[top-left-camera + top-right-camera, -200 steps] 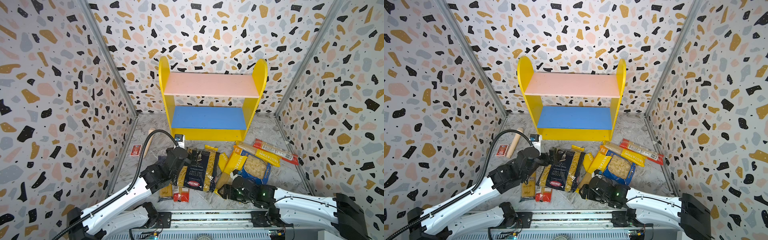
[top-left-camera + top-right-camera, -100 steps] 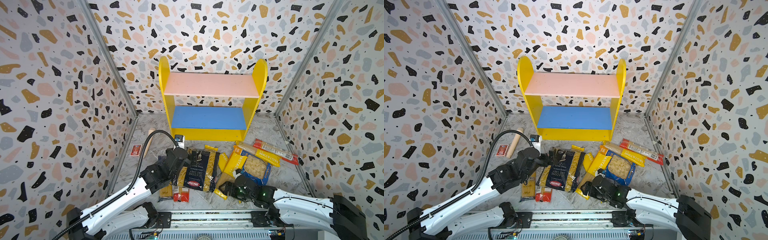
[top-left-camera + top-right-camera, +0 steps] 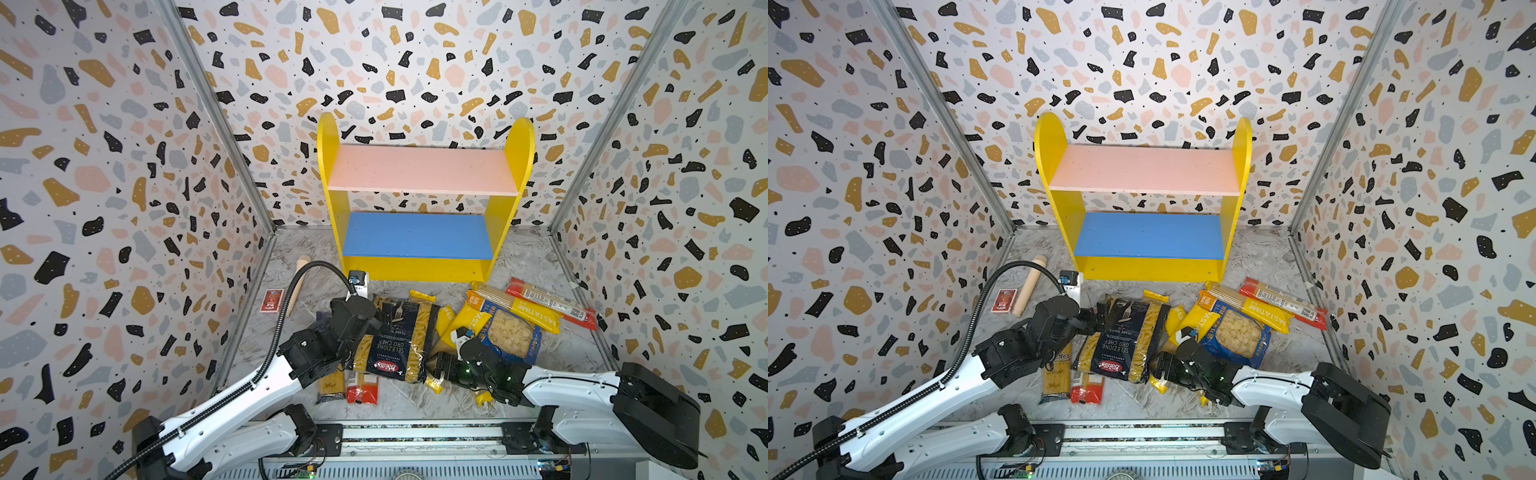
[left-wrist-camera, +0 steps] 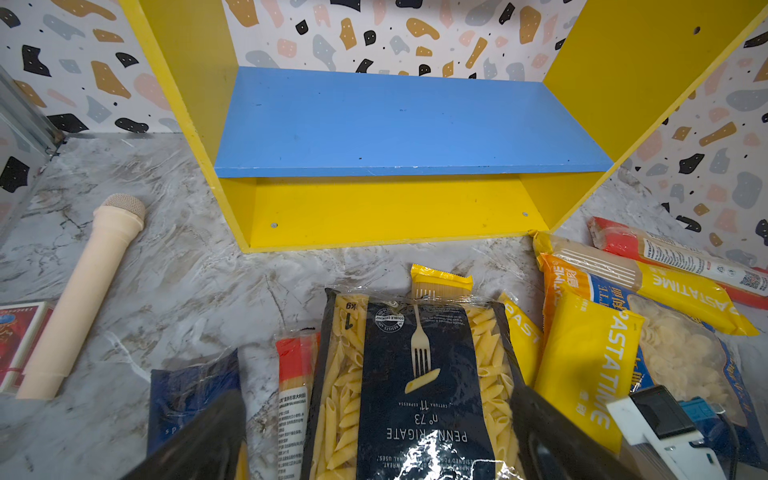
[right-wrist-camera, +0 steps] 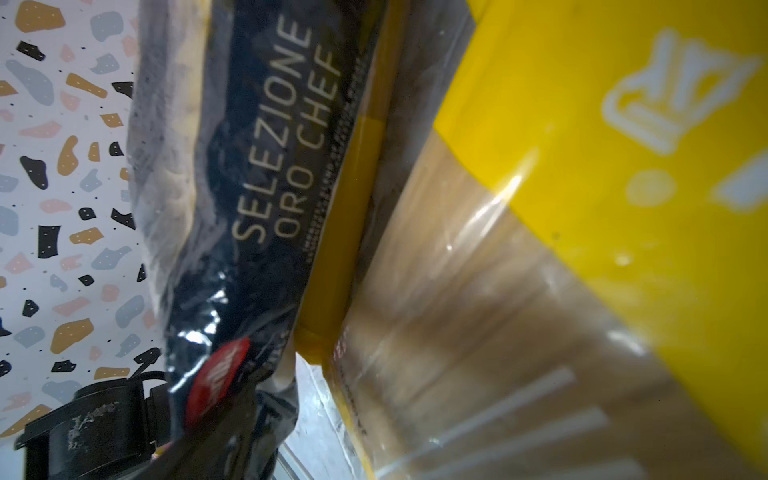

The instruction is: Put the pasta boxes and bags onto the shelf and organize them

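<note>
Large black plastic Barilla penne bag (image 3: pixel 399 340) lay flat on the grey marbled counter (image 3: pixel 519 266), just in front of the small yellow two-tier shelf (image 3: pixel 419 168). Left fingers (image 4: pixel 208 436) stood wide open over the bag's shelf-side half, one on each side, gripping nothing. Right fingers (image 5: pixel 91 419) were also open, low at the bag's right corner farthest from the shelf. They sat close against a long yellow plastic spaghetti pack (image 5: pixel 623 166), contact unclear. A red-ended spaghetti pack (image 4: pixel 293 395) lay along the bag's left edge.

On my left, a beige microphone lies on the marbled tabletop (image 3: pixel 519 257). A small red card box (image 3: pixel 272 300) sits just beside it.
</note>
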### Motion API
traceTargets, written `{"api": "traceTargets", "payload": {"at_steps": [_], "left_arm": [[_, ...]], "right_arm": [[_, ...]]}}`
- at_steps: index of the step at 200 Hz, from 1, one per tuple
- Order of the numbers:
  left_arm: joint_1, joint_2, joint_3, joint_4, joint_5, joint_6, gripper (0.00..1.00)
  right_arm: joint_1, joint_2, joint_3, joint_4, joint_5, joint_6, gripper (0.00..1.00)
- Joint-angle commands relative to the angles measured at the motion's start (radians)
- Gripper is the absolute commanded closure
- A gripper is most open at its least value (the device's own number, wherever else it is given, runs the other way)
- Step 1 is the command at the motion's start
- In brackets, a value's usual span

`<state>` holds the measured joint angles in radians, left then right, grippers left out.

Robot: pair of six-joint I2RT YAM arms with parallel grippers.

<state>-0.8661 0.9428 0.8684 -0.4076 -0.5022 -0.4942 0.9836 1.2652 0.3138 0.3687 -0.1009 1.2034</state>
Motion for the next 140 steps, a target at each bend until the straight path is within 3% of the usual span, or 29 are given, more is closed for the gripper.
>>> {"api": "traceTargets", "payload": {"at_steps": [1,51,100,140], "left_arm": [[-0.004,-0.022,0.014,-0.011,-0.018,-0.001,0.00],[-0.005,-0.005,0.011,-0.006,-0.011,0.001,0.01],[-0.005,0.015,0.006,0.007,0.003,-0.001,0.01],[-0.004,0.041,0.022,0.008,0.010,-0.001,0.01]], "right_arm": [[-0.013,0.092,-0.060,-0.034,-0.009,0.013,0.11],[-0.026,0.030,-0.154,0.134,-0.021,0.015,0.17],[-0.051,-0.225,-0.190,-0.082,0.065,-0.025,0.22],[-0.138,-0.148,-0.168,-0.063,-0.025,-0.089,0.24]]}}
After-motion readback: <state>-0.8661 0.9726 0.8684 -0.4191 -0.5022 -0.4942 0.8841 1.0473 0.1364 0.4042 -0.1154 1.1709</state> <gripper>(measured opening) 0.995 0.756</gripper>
